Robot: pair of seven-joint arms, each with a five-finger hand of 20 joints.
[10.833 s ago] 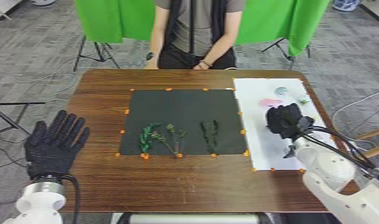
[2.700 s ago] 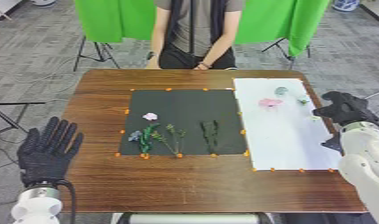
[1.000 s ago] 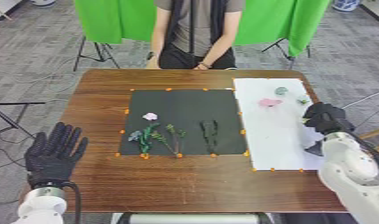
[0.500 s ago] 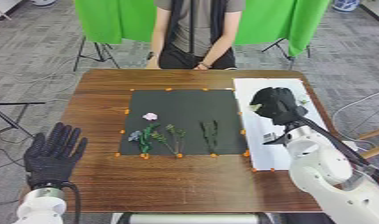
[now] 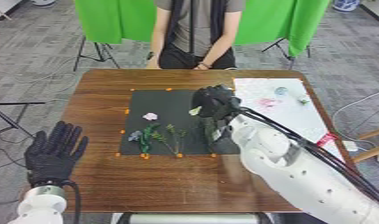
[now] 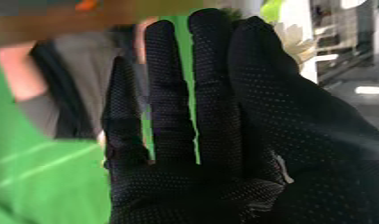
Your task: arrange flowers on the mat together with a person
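With the pale flower [image 5: 195,111] pinched in the right hand [image 5: 219,101]'s fingers, the green sprigs [image 5: 171,130] could be dragged by too low a pass.

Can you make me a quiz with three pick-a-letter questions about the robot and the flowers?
1. Where is the right hand?
A) beside the left hand
B) over the dark mat
C) over the floor

2. What colour is the hanging cloth?
A) green
B) red
C) yellow

3. How are the left hand's fingers?
A) curled into a fist
B) wrapped round a flower
C) straight and spread

Answers:
1 B: the head view shows it above the mat with a pale flower.
2 A: the cloth is bright green.
3 C: its fingers stretch out with gaps between them.
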